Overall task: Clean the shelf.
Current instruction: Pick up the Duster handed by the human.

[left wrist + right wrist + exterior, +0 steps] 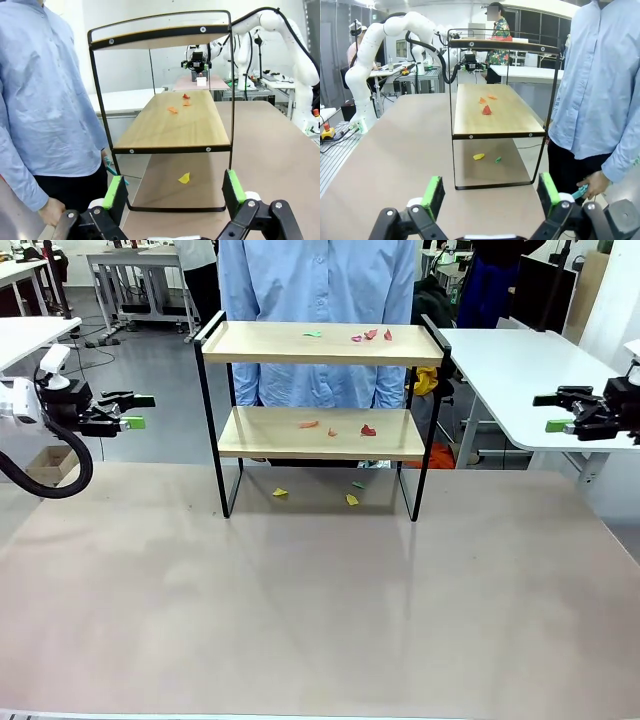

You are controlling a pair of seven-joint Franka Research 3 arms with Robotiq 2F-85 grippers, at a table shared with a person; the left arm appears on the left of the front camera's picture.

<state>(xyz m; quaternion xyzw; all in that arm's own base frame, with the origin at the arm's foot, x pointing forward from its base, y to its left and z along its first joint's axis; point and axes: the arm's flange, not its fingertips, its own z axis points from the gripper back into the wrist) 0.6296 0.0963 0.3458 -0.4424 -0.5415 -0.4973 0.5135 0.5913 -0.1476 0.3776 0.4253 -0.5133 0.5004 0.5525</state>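
While both of my claws hang off the sides of the bench, I judge that the cleaning has not begun. My left gripper (pixel 140 411), black with green pads, hovers beyond the left edge of the wide beige bench (pixel 320 600), jaws spread wide and holding nothing. My right gripper (pixel 550 412) mirrors it beyond the right edge, equally wide and empty. The near half of the bench is bare.

At the middle of the far edge stands the small two-tier shelf (pixel 250 430), light wooden boards in a thin black metal frame, well apart from both claws. On the bench between its legs lie two yellow paper scraps (pixel 351 500) and a small green scrap (pixel 358 484). The lower board (pixel 175 125) holds an orange scrap (pixel 308 424) and red scraps (pixel 368 430), from its middle toward the right. The top board (pixel 260 343) carries a green shred (pixel 313 334) and pink and red bits (pixel 371 334) toward its right end.

Behind the shelf stands a person in a light blue shirt (pixel 320 280), one hand (pixel 595 184) held low around something teal that I cannot make out.

Nothing looks cleared, then. Both boards need clearing of litter, and perhaps the bench beneath them too.
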